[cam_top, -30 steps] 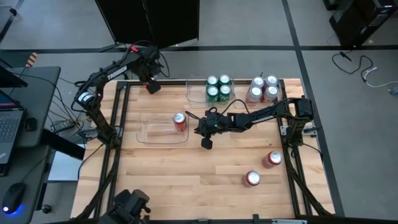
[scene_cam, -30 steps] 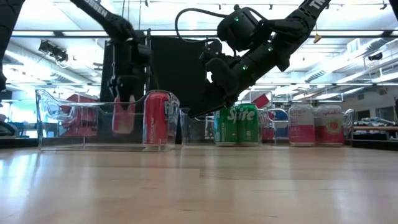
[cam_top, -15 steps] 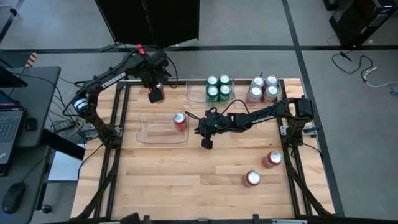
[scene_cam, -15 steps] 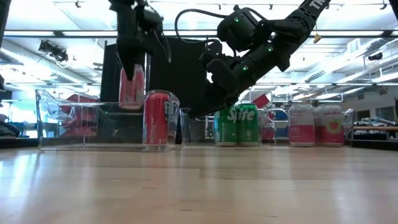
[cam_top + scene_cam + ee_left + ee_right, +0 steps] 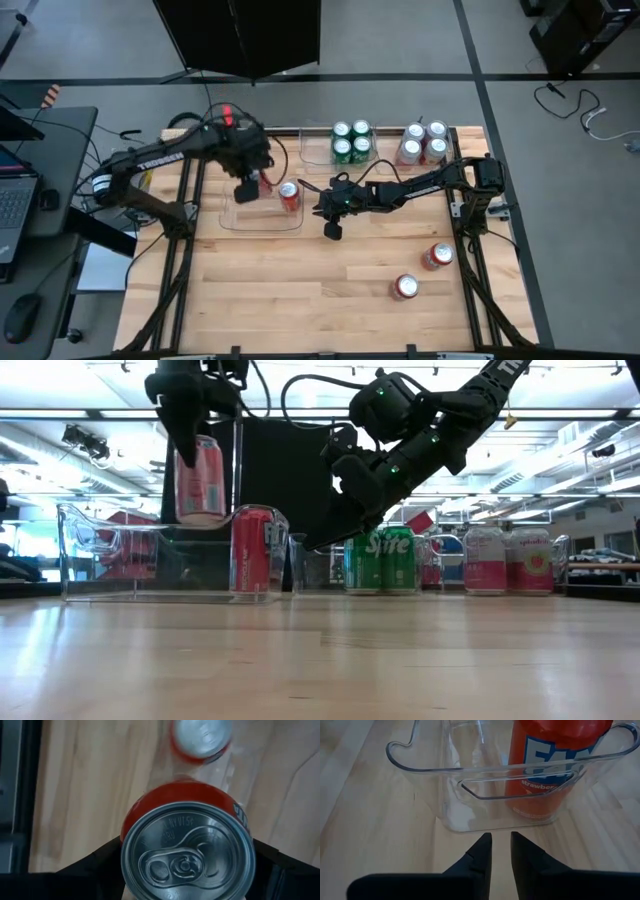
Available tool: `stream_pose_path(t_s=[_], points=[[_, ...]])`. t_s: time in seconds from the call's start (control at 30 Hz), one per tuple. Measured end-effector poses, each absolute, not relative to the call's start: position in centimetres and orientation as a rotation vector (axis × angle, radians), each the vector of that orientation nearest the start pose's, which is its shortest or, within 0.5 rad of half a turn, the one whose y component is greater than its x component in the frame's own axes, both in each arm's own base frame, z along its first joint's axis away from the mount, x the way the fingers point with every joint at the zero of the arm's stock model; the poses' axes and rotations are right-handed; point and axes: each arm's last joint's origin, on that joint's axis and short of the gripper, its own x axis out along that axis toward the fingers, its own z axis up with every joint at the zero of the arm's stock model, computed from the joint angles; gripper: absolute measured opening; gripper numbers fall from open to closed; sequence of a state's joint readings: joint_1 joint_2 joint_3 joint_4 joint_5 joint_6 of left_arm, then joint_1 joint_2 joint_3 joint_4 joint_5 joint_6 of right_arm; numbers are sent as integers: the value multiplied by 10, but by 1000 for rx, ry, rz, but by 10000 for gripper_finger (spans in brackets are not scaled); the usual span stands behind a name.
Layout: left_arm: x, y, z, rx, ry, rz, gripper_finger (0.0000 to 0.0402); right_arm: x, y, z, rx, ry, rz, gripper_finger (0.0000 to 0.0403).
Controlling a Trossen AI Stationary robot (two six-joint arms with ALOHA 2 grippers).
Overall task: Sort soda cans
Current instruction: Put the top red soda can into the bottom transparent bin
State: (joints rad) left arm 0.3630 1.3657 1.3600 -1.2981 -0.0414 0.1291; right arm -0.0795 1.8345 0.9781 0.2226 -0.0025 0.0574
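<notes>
My left gripper (image 5: 250, 188) is shut on a red soda can (image 5: 200, 480) and hangs over a clear plastic bin (image 5: 225, 215) on the table's left half. Another red can (image 5: 289, 196) stands upright on its base in that bin's right end. My right gripper (image 5: 330, 228) hovers just outside the bin's right end (image 5: 470, 820), fingers a narrow gap apart and holding nothing. Two more red cans (image 5: 436, 256) (image 5: 404, 287) sit on the bare table at the near right. My left gripper pinches the red can between its two fingers, which come from above and point down. One finger (image 5: 90, 867) is on each side of the can's upper wall (image 5: 131, 827), just under the silver top. The can hangs nearly upright, lifted clear above the bin (image 5: 100, 550).
At the far edge, several green cans (image 5: 350, 142) stand in one clear bin and several silver-white cans with red (image 5: 423, 143) in another. The near half of the wooden table has open room. A dark frame runs along the table's sides.
My left gripper has carried the red can from the table's far left corner toward the near side, raising it on the way, until it hangs over the clear bin. The right arm has kept still.
</notes>
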Motion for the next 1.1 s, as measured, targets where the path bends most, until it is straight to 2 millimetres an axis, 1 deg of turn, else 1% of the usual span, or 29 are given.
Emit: stream_pose_path(t_s=[0.07, 0.17, 0.23, 0.37, 0.67, 0.8, 1.0, 1.1], points=[[228, 77, 321, -75, 1291, 230, 291, 371, -30, 155, 84, 631, -93, 60], [235, 69, 304, -49, 1318, 174, 291, 371, -30, 155, 91, 631, -96, 60], [239, 70, 294, -41, 1323, 165, 291, 371, -30, 155, 91, 631, -96, 59], [242, 72, 279, -3, 1362, 174, 291, 371, -29, 155, 98, 631, -97, 60], [248, 74, 268, 52, 1336, 159, 291, 371, -29, 155, 97, 631, -97, 61], [254, 76, 262, 78, 1341, 142, 291, 371, -29, 155, 98, 630, -97, 60], [264, 82, 246, 119, 1405, 134, 291, 372, -28, 155, 96, 631, -93, 61], [270, 84, 240, 139, 1403, 125, 291, 372, -27, 155, 95, 630, -91, 60]])
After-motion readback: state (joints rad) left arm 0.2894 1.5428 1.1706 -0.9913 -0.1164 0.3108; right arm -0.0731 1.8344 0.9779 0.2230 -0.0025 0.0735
